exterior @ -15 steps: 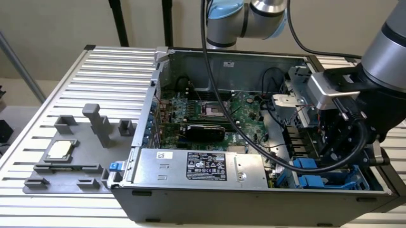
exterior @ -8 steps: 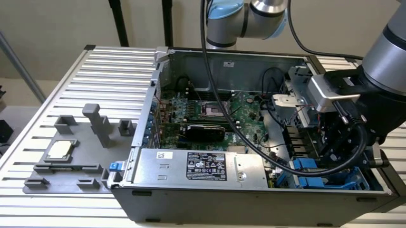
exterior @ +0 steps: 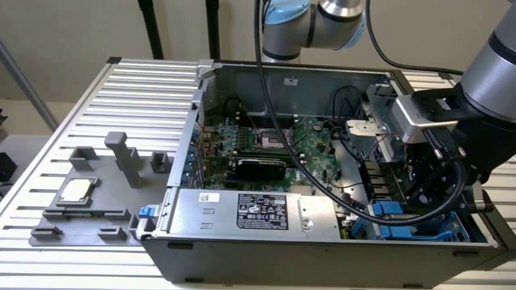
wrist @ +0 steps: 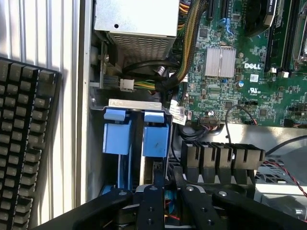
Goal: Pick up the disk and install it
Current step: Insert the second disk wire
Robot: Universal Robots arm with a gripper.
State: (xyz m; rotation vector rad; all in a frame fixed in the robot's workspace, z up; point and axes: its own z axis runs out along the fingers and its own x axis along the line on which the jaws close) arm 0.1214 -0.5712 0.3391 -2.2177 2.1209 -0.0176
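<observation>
- Two blue frames point(wrist: 117, 136) sit in the bay point(wrist: 134, 104). Which one is the disk point(wrist: 156, 136)?
- It is the one by the fingers point(wrist: 152, 201). It stands on edge in its slot, low in a corner of the case point(exterior: 185, 181).
- Do the fingers hold it?
- Yes, they pinch its end.
- Is the job done?
- Nearly, I think. The disk is in its slot, but it is not let go yet.

You'll find the disk point(wrist: 154, 143) directly ahead of the tool point(wrist: 168, 184), standing on edge in the drive bay. Its bright blue plastic frame faces you, with a thin grey metal edge running down just below, right at the tool's fingertips.
</observation>
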